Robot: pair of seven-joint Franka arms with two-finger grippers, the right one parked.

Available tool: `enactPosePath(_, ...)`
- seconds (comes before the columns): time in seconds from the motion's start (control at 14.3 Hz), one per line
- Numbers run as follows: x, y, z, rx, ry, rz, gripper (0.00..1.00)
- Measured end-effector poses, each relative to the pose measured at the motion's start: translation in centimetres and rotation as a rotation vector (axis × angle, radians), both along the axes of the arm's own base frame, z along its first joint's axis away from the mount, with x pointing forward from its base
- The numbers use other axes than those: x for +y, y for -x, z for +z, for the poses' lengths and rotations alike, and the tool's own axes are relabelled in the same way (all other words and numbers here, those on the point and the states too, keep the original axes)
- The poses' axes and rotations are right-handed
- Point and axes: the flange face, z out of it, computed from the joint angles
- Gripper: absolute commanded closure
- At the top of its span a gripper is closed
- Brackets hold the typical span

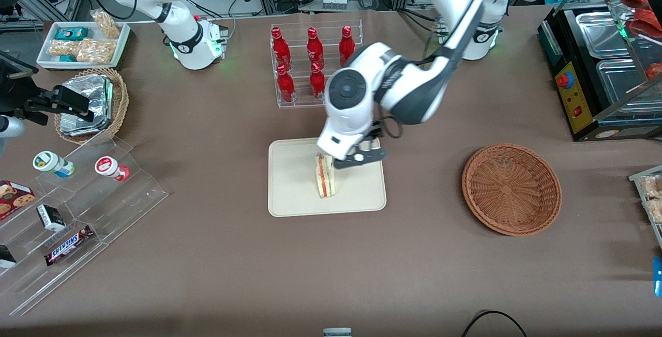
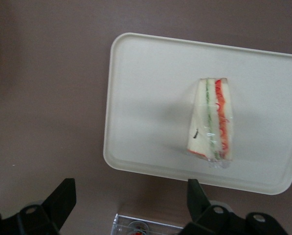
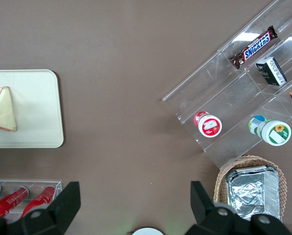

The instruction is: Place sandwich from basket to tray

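The sandwich (image 1: 325, 175) stands on its edge on the cream-beige tray (image 1: 295, 195), showing white, red-orange and green layers. It also shows in the left wrist view (image 2: 212, 122) on the tray (image 2: 146, 98), and in the right wrist view (image 3: 1, 110). My left gripper (image 1: 362, 157) is open and empty, raised above the tray's edge farther from the front camera, well higher than the sandwich's top. In its own view the gripper (image 2: 130, 193) hangs over the brown table between the tray and the bottle rack. The reddish-brown wicker basket (image 1: 511, 188) sits empty toward the working arm's end.
A clear rack of red bottles (image 1: 310, 65) stands farther from the front camera than the tray. Toward the parked arm's end are a tan basket of foil packets (image 1: 90, 104), a clear stepped shelf with snacks (image 1: 77, 208) and a white snack tray (image 1: 83, 42). A food warmer (image 1: 610, 58) stands at the working arm's end.
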Motion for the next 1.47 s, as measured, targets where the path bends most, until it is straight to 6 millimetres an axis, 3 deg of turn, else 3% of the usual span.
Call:
enactPosePath(0.28,7.6,-2.4,-1.0,0.051,-0.025,0.014,0.0)
enactPosePath(0.42,12.1,-3.1,-0.2,0.066,-0.018,-0.004,0.0)
enactPosePath(0.7,22.7,-2.9,3.8,0.074,0.026,-0.095,0.0)
enactPosePath(0.91,29.5,-2.1,6.3,0.079,0.055,-0.15,0.0)
enactPosePath(1.26,38.3,-1.5,10.7,0.056,0.101,-0.231,0.0)
enactPosePath(1.47,41.6,-1.4,13.5,0.007,0.113,-0.257,0.0)
